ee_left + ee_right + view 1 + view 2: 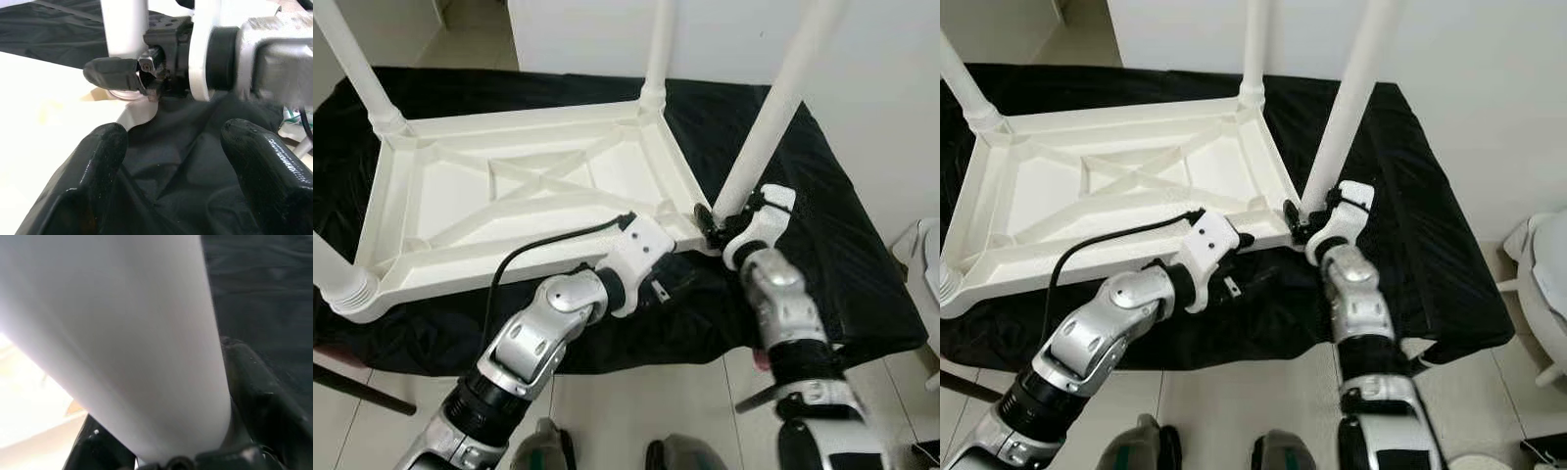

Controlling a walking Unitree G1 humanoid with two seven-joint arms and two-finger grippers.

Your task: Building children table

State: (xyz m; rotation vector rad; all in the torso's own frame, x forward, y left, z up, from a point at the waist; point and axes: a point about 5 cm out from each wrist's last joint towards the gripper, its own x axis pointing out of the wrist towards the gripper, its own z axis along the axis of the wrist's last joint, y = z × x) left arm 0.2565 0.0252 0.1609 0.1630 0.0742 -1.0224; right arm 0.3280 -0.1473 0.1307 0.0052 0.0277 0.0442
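A: Progress first, from the head views. We see the white tabletop (519, 196) lying upside down on the bench (862, 284), which is draped in black cloth. Three legs stand in their corner sockets: the far-left leg (352, 64), the far-right leg (658, 49) and the near-left leg (333, 274). The fourth leg (773, 117) rises from the near-right corner, leaning a little.

B: So we judge the build nearly done, with only that last leg to finish?

A: Yes, as far as we can tell. The right gripper (717, 227) sits at the base of that leg, and the left gripper (680, 279) rests just beside the tabletop's near edge.

B: What does the left wrist view add?

A: The left jaws are spread with nothing between them, over black cloth. Ahead of them the right gripper's finger (115, 73) wraps the base of the leg, right where it meets the corner.

B: And the right wrist view?

A: The leg runs between the right jaws, which stand open around it. We cannot see whether it is fully seated, so tightening may remain.
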